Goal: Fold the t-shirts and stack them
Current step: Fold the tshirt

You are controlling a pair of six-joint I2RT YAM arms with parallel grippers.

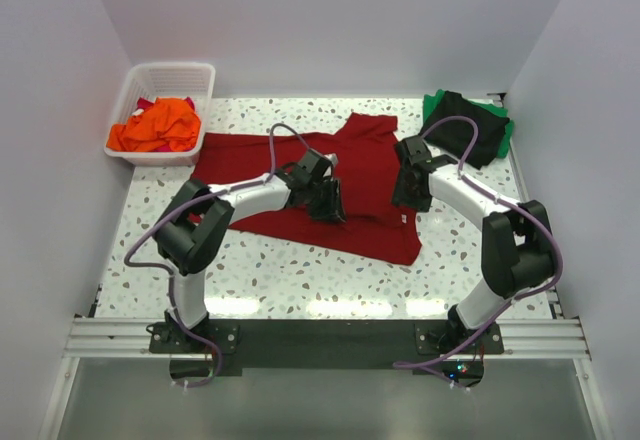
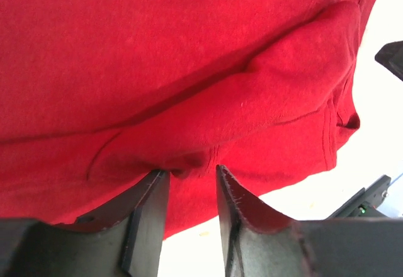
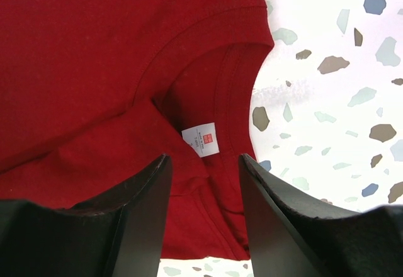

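**Top view:** A dark red t-shirt (image 1: 365,170) lies spread across the middle of the speckled bench (image 1: 300,285), body running left and collar to the right. The left arm (image 1: 250,200) reaches onto its middle. The right arm (image 1: 455,195) comes down at its right edge. In the far left corner a white basket (image 1: 140,80) holds an orange t-shirt (image 1: 160,125). In the far right corner a black t-shirt (image 1: 465,125) lies on a green one (image 1: 508,138).

**Left wrist view:** The left jaws stand apart, their tips either side of a raised ridge (image 2: 283,94) of red cloth that runs across the shirt. They are not closed on it, and pale bench shows in the gap between them.

**Right wrist view:** The right jaws are also apart, holding nothing. They frame the shirt's collar (image 3: 214,69) and its small white label (image 3: 201,140). Bare bench lies just to the right of the neckline.
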